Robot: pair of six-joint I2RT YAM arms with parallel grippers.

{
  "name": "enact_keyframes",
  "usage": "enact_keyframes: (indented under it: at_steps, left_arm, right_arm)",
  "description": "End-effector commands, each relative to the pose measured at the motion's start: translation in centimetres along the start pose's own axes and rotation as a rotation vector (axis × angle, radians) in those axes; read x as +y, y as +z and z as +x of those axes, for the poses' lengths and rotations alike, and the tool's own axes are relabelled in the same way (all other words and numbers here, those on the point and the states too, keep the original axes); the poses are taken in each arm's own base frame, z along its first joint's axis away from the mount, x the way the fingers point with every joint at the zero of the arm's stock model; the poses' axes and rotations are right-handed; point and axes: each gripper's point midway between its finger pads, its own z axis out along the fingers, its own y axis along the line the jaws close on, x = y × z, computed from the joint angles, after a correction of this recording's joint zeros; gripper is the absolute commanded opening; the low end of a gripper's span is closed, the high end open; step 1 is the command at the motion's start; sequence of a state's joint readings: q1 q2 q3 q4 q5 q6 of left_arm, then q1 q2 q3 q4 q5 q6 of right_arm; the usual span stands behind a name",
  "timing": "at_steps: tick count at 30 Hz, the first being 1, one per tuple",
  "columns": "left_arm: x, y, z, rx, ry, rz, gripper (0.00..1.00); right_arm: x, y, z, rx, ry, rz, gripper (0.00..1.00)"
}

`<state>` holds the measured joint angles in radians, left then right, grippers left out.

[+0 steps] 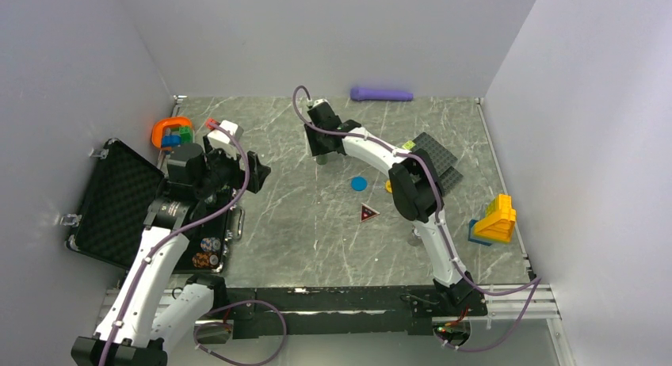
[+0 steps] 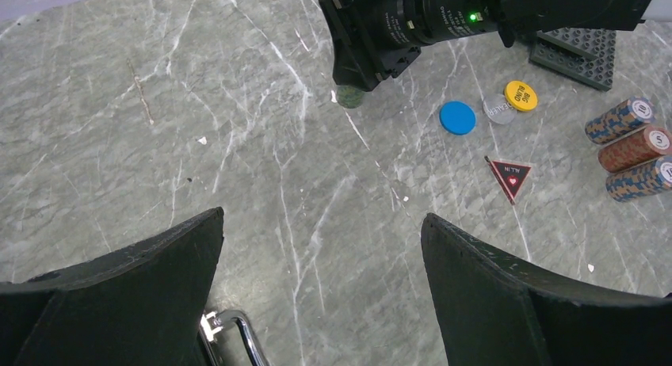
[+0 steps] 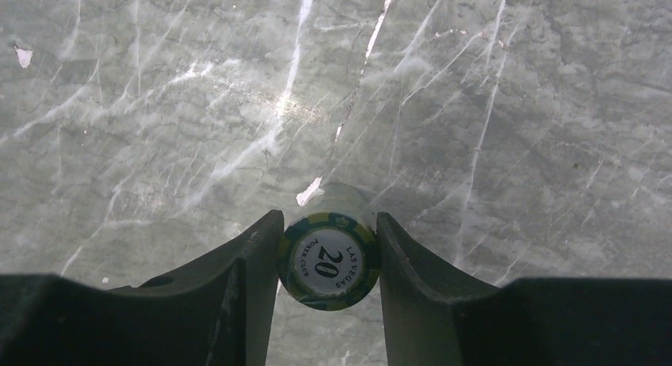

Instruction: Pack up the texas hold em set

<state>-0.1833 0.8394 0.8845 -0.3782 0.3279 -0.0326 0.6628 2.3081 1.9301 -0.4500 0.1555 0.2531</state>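
Top: black foam-lined case [image 1: 119,200] open, near-left edge of grey marble worktop [image 1: 317,239]; blue round disc [image 1: 359,183] and dark red triangle [image 1: 368,213] mid-worktop.
L wrist: left pincer [image 2: 321,219] spread wide above worktop.
R wrist: right pincer [image 3: 329,217] pinching green-rimmed "20" poker chip stack [image 3: 329,263], far centre.

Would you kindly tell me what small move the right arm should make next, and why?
Probably a short lift straight up. The right fingers sit against both sides of the green chip stack marked 20, which stands on the table, so the grip looks made; the open case waits off to the left.
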Motion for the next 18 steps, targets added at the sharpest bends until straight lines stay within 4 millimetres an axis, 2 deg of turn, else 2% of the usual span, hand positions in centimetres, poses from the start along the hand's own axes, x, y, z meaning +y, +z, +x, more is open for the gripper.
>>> enact_keyframes:
  at_steps: [1, 5, 10, 14, 18]
  left_arm:
    - [-0.8, -0.1, -1.2, -0.051, 0.041, 0.04, 0.98]
    - [-1.2, 0.0, -1.0, -0.056, 0.087, 0.065, 0.98]
    - [-2.0, 0.2, -0.6, -0.051, 0.112, 0.096, 0.98]
    - [-3.6, 0.3, -0.5, -0.056, 0.136, 0.176, 0.99]
    - [-6.3, 0.2, 0.0, -0.065, 0.178, 0.312, 0.98]
  right_arm:
    - [0.5, -0.6, -1.6, -0.035, -0.004, -0.006, 0.0]
    - [1.2, -3.4, -3.5, -0.09, 0.001, -0.065, 0.0]
    - [2.9, -8.6, -4.6, -0.116, -0.019, -0.202, 0.0]
    - [4.1, -13.2, -2.9, -0.105, -0.032, -0.341, 0.0]
    - [5.8, -17.3, -0.4, -0.065, -0.011, -0.531, 0.0]
